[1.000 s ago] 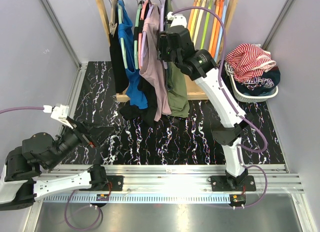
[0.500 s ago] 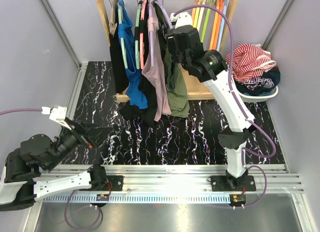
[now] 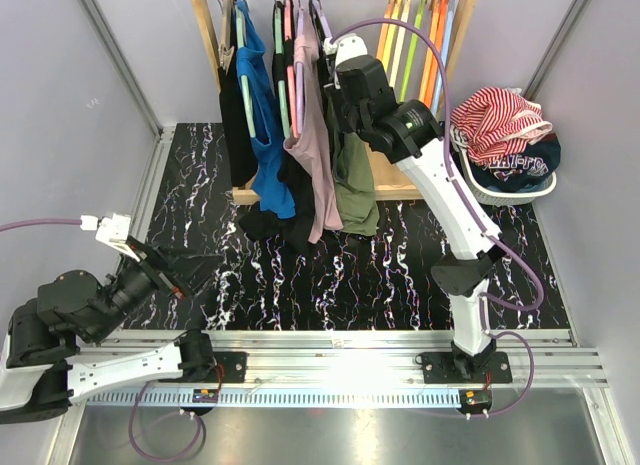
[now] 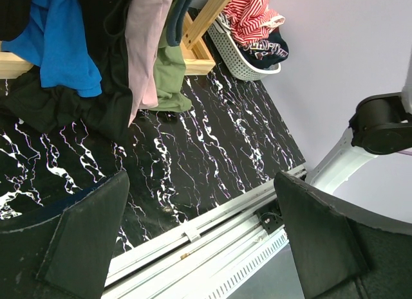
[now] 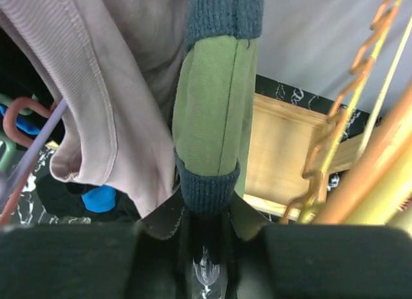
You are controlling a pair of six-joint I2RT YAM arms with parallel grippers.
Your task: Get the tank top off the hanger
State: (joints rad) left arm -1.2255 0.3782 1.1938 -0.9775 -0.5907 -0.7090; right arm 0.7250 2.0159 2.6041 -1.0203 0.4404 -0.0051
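From above, a wooden rack (image 3: pixel 205 25) stands at the far edge of the marbled black bench (image 3: pixel 400 255). The olive tank top (image 3: pixel 355 175) hangs on the rack's right half, still on its lavender hanger (image 3: pixel 321 17), just right of a mauve garment (image 3: pixel 315 155) and a blue one (image 3: pixel 262 105). The right claw (image 3: pixel 332 85) is raised to the rack and sits against the top of the tank top. The left claw (image 3: pixel 165 275) is high over the bench, well in front of the rack and to its left. A white basket (image 3: pixel 490 190) of clothes sits just right of the rack. In the left wrist view, the left claw (image 4: pixel 199 180) has its two fingers (image 4: pixel 90 231) spread wide with nothing between them. Beyond it the tank top (image 4: pixel 170 74) hangs beside the rack's post (image 4: pixel 203 29), and the basket (image 4: pixel 241 58) stands past that. In the right wrist view, the tank top's green strap (image 5: pixel 215 106) is edged with navy knit trim (image 5: pixel 209 186). The right claw (image 5: pixel 206 215) is clamped on that trim, with the mauve garment (image 5: pixel 96 87) to the left and the rack's wood (image 5: pixel 283 144) behind.
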